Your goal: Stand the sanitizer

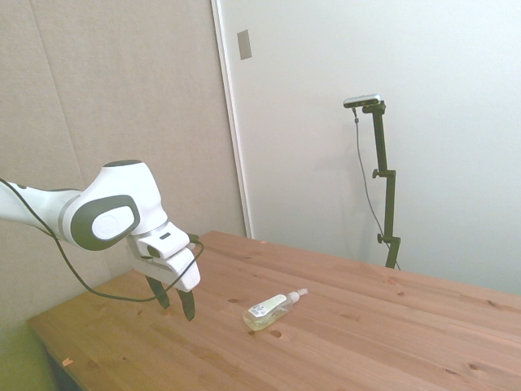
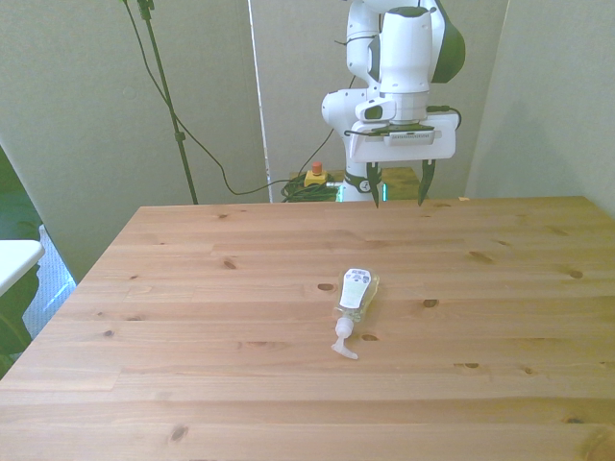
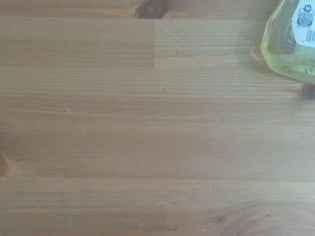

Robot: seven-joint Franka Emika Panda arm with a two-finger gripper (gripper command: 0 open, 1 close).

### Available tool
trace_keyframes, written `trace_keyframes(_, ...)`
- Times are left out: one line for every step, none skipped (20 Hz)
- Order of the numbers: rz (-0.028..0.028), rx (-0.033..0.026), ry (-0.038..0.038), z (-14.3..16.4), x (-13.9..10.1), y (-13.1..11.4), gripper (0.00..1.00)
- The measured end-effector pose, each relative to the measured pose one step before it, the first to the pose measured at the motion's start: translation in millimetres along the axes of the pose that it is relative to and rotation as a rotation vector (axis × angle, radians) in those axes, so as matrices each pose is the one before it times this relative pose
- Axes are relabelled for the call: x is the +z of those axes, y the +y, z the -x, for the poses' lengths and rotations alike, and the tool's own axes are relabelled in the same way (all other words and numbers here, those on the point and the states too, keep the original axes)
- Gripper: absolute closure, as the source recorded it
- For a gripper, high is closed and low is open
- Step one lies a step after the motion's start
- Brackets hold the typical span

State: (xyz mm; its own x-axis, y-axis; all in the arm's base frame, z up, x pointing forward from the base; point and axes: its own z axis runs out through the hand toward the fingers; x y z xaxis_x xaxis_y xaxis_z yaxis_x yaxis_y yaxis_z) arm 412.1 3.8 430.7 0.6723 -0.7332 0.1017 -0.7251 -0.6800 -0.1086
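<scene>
The sanitizer [image 1: 269,310] [image 2: 354,294] is a small clear bottle of pale yellow liquid with a white label and white pump top. It lies flat on its side on the wooden table [image 2: 192,317], near the middle, pump end pointing toward the near edge in the front view. My gripper [image 1: 174,300] [image 2: 396,185] hangs open above the table behind the bottle, apart from it, with nothing between its dark fingers. The wrist view catches only the bottle's yellowish base [image 3: 290,44] at one corner.
An orange and red emergency-stop button [image 2: 314,176] and cables lie on a wooden surface behind the table. A white surface [image 2: 14,257] pokes in at the front view's left edge. Bare wood surrounds the bottle on all sides.
</scene>
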Motion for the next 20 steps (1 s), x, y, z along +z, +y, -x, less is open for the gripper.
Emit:
trace_keyframes(0.00016, 0.00024, -0.00143, -0.24, 0.32, -0.03, 0.00)
trace_keyframes(-0.00078, -0.00041, -0.00403, -0.47, 0.44, 0.06, 0.00)
trace_keyframes(-0.00385, 0.00185, 0.00120, -2.04, -1.45, -1.51, 0.00)
trace_keyframes(-0.00765, 0.00782, 0.00450, -5.71, -3.56, -2.41, 0.00)
trace_keyframes(-0.00809, 0.01117, 0.00792, -8.80, -4.65, -2.94, 0.00)
trace_keyframes(-0.00784, 0.01649, 0.00714, -11.35, -4.31, -2.70, 0.00)
trace_keyframes(-0.00697, 0.01984, 0.00761, -14.90, -3.36, -2.47, 0.00)
trace_keyframes(-0.00589, 0.02346, 0.01541, -17.65, -3.42, -2.92, 0.00)
trace_keyframes(-0.00236, 0.02320, 0.01615, -18.98, -1.82, -3.87, 0.00)
trace_keyframes(-0.00306, 0.02827, 0.01881, -21.90, -0.65, -4.54, 0.00)
trace_keyframes(-0.00072, 0.02670, 0.01692, -21.64, 1.65, -6.36, 0.00)
trace_keyframes(0.00061, 0.02620, 0.01595, -19.97, 5.13, -7.52, 0.00)
trace_keyframes(0.00265, 0.02278, 0.01212, -17.84, 7.57, -8.44, 0.00)
trace_keyframes(0.00131, 0.02223, 0.00578, -13.87, 9.71, -9.49, 0.00)
trace_keyframes(-0.00083, 0.01338, 0.00310, -10.51, 10.81, -9.89, 0.00)
trace_keyframes(0.00163, 0.00886, 0.00150, -7.94, 10.15, -8.69, 0.00)
trace_keyframes(-0.00083, 0.00565, 0.00326, -5.57, 9.11, -8.68, 0.00)
trace_keyframes(-0.00197, 0.00365, 0.00366, -3.19, 7.17, -8.19, 0.00)
trace_keyframes(0.00032, 0.00319, 0.00264, -2.34, 6.06, -6.48, 0.00)
trace_keyframes(0.00176, 0.00361, 0.00147, -1.40, 5.43, -5.21, 0.00)
